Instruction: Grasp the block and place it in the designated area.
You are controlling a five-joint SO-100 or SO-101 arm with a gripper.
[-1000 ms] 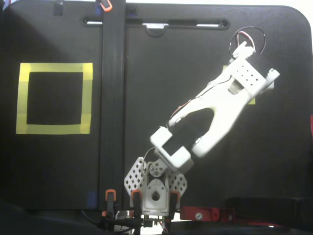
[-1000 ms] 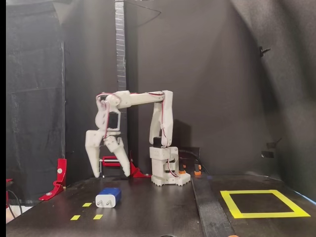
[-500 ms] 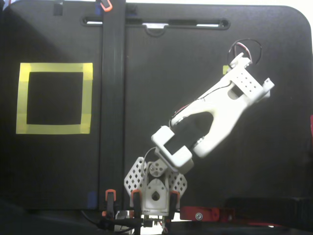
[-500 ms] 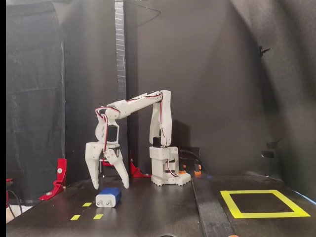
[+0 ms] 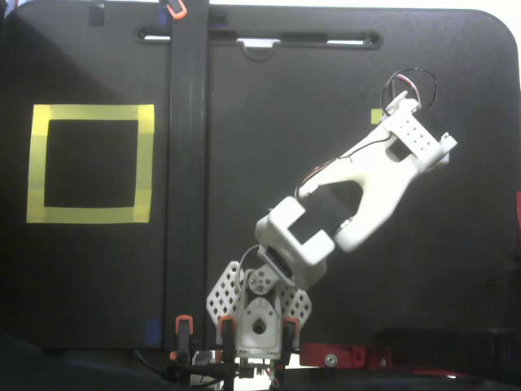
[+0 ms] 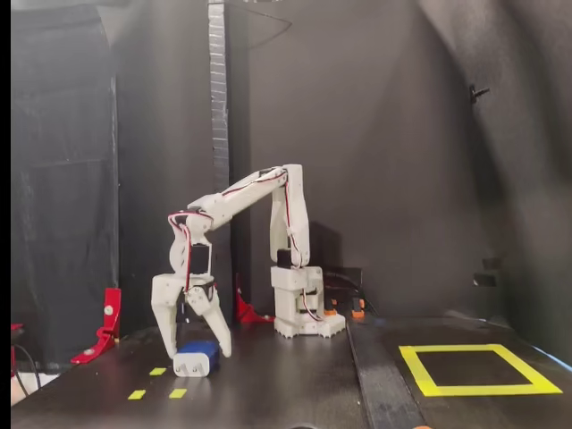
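Observation:
The block is dark blue with a white end face and lies on the black table at the front left in a fixed view. My white gripper hangs open over it, one fingertip on each side of the block's far end. Whether the fingers touch the block cannot be told. Seen from above in the other fixed view, the wrist covers the block and the gripper's fingers. The designated area is a big yellow tape square with a black inside, far across the table from the block.
Small yellow tape marks lie by the block; one shows beside the wrist. A raised black strip runs across the table between the arm and the tape square. A red clamp stands at the table's left edge. The arm's base stands at the table's edge.
The arm has lowered steadily over the last second. The open gripper came down from well above the table to straddle the block. The block has not moved.

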